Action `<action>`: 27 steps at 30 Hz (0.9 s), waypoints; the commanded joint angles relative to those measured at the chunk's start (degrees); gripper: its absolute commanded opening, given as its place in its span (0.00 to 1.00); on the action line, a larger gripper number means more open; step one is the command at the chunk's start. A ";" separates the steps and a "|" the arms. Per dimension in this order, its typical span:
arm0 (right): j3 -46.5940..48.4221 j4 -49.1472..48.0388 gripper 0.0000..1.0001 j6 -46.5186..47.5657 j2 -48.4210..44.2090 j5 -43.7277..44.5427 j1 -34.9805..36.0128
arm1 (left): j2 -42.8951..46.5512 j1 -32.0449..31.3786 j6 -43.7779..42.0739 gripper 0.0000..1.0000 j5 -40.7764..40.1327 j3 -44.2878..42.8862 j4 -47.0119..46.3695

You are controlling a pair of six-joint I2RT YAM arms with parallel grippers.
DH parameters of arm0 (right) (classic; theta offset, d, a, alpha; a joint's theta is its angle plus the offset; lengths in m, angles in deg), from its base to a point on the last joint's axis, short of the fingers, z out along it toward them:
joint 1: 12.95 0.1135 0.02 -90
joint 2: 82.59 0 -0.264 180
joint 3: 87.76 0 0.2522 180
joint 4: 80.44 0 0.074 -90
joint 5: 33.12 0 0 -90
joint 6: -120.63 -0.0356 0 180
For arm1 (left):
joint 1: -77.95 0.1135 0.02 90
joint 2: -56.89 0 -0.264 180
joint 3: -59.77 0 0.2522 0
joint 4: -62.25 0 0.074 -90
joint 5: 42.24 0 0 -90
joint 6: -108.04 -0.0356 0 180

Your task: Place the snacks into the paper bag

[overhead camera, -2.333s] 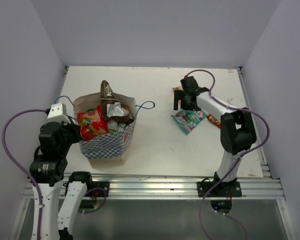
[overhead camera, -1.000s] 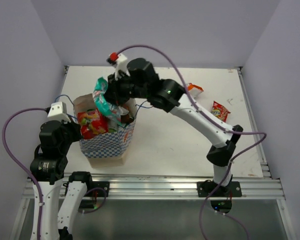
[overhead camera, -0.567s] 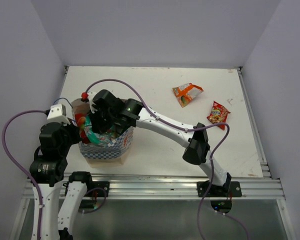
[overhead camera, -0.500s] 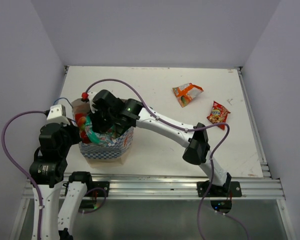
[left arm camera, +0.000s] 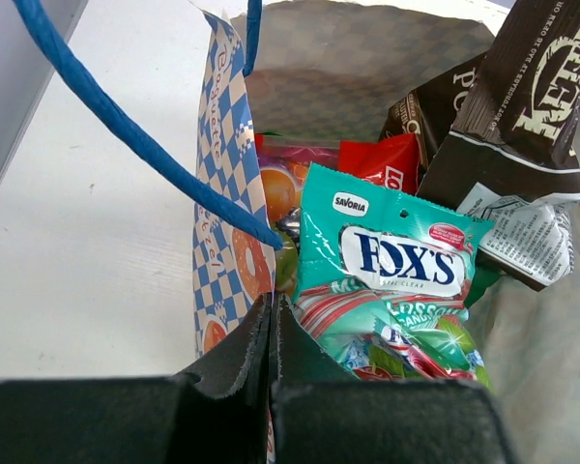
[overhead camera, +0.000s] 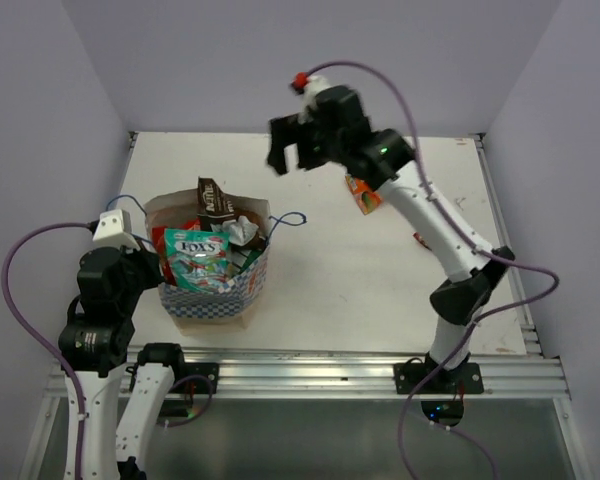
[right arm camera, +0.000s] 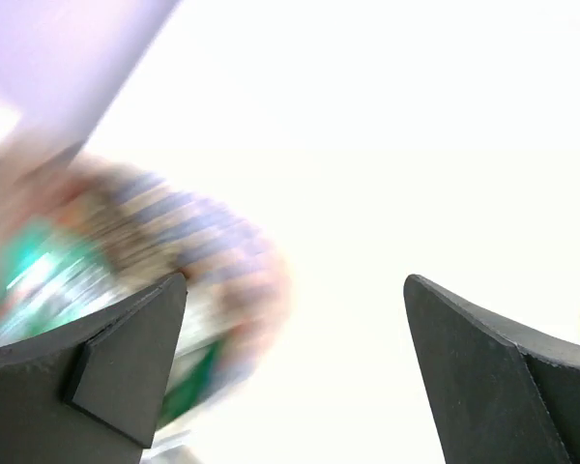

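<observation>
The white paper bag [overhead camera: 216,296] with a blue checked band stands at the near left, full of snacks. A teal candy pack [overhead camera: 196,256] lies on top, and a brown bag [overhead camera: 214,199] sticks up behind it. In the left wrist view I see the teal pack [left arm camera: 396,261], the brown bag [left arm camera: 522,106] and a red pack [left arm camera: 377,164] inside. My left gripper [left arm camera: 272,305] is shut on the bag's left wall [left arm camera: 227,193]. My right gripper [overhead camera: 290,152] is open and empty, raised above the table behind the bag. Its wrist view [right arm camera: 295,290] is blurred.
An orange packet [overhead camera: 360,196] lies on the table at the back right, partly hidden by my right arm. A blue cord handle [overhead camera: 292,215] hangs off the bag's right side. The table's walls close in at left, back and right.
My right gripper carried the teal pack to the bag, let it go inside, then rose up and back to the right, now open and empty. The left gripper has not moved.
</observation>
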 commanded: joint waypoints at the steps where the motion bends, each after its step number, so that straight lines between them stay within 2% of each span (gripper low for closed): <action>1: -6.05 -1.86 0.99 1.24 -3.38 1.99 -15.70 | 0.26 -0.45 1.12 0.00 2.36 0.06 -4.37; 4: -5.89 0.08 0.99 3.44 2.50 4.01 -23.44 | -0.35 -0.45 0.77 0.00 1.92 -0.56 -4.64; 11: -1.14 -0.09 0.99 4.76 17.96 7.96 -30.57 | -1.14 -0.45 0.24 0.00 0.43 -2.13 -3.85; 15: -3.33 -0.35 0.99 6.60 20.79 13.40 -32.33 | -1.23 -0.45 0.07 0.00 -0.89 -2.76 -3.23; 17: -7.54 -1.75 0.99 7.83 20.36 16.04 -33.30 | -1.23 -0.45 0.07 0.00 -1.07 -2.67 -3.15; 19: -11.76 -4.22 0.99 8.36 19.92 16.58 -34.70 | -1.58 -0.45 0.07 0.00 -0.89 -2.67 -3.15; 24: -14.76 -5.10 0.99 9.07 22.02 16.23 -36.38 | -2.73 -0.45 -0.28 0.00 -0.28 -3.02 -3.32; 25: -15.11 -5.19 0.98 8.81 23.07 15.79 -36.38 | -3.08 -0.45 -0.28 0.00 -0.28 -3.37 -3.32; 27: -15.64 -5.10 0.84 8.80 24.39 14.47 -36.38 | -3.34 -0.45 -0.55 0.00 -0.36 -3.72 -3.23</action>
